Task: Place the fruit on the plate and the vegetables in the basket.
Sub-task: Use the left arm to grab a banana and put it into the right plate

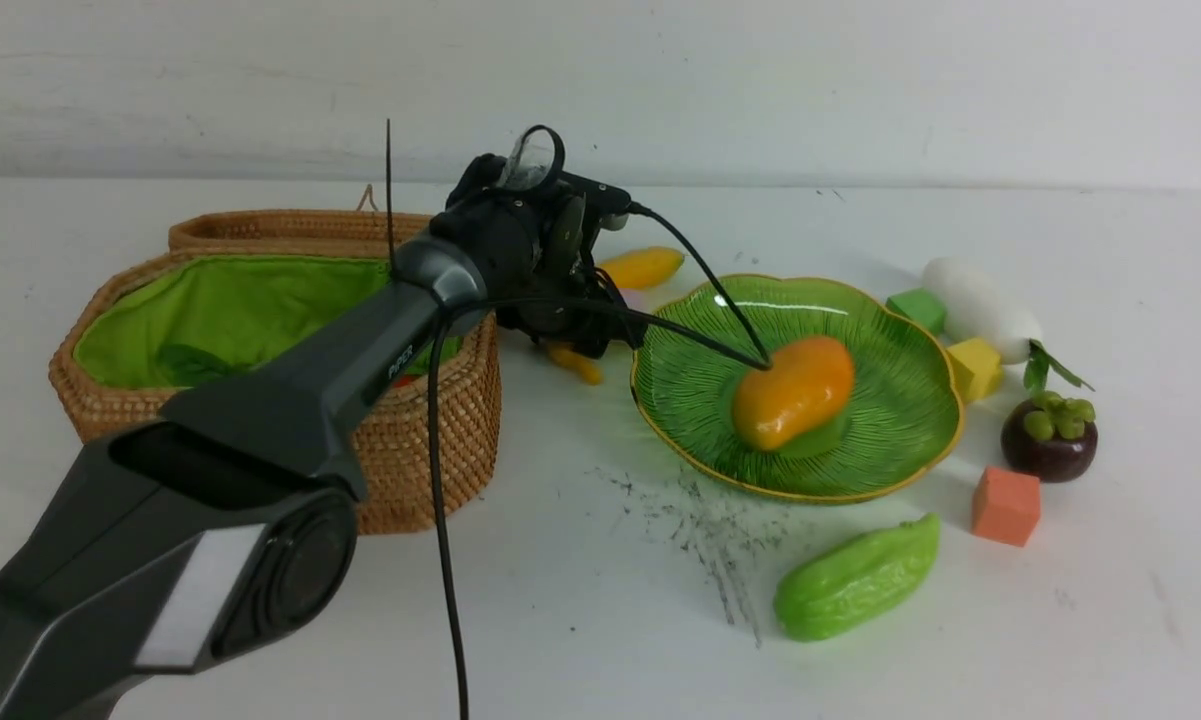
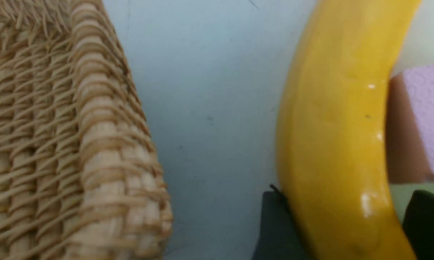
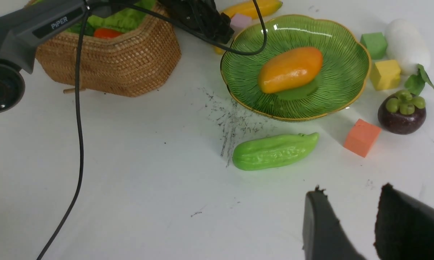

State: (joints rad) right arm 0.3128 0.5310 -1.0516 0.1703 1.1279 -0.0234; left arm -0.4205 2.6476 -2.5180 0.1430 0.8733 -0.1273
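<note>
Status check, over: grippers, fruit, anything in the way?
Left gripper astride banana near basket, grip unconfirmed; right gripper open, empty. Mango on plate; mangosteen on table. Pink cube right beside banana.

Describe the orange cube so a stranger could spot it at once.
Find the green plate. Off its near right edge, between gourd and mangosteen, sits the orange cube. The yellow cube and green cube lie farther back, by the radish.
</note>
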